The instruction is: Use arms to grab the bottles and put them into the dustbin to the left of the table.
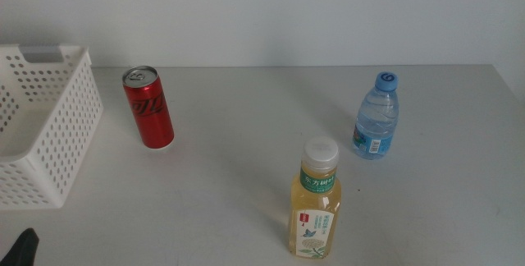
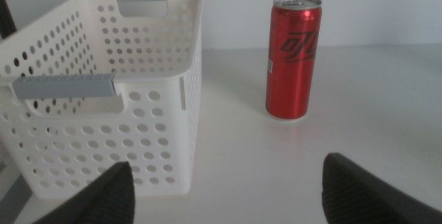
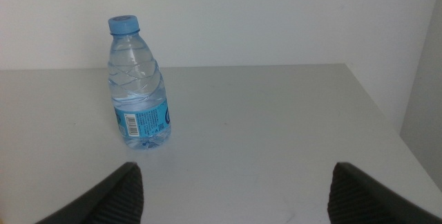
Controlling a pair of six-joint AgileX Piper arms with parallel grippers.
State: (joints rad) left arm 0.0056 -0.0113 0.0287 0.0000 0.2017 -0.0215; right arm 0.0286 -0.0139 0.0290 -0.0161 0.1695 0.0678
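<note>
The light-grey bench (image 1: 246, 184) was the largest thing in view, and at its left end stood the white perforated dustbin (image 1: 57, 126), upright and, as far as its visible inside showed, holding no bottle. All three bottles stood upright on the bench, well apart from each other. The yellow tea bottle (image 1: 315, 200) with its white cap was nearest the camera, a little right of centre. The slim red soda can (image 1: 148, 107) stood near the dustbin's right wall without touching it. The small blue-capped water bottle (image 1: 377, 116) stood toward the right.

The left tool (image 2: 228, 186) was moving well above the bench at the near left, its jaws spread wide and empty, facing the can and the dustbin's near corner. The right tool (image 3: 235, 189) was out of the middle view; its wrist view showed its jaws likewise spread and empty, facing the water bottle from a distance.

By this showing the task had barely begun: nothing was grasped, nothing binned, and all three bottles remained to be carried across. The can looked the natural first pick for the left tool.
</note>
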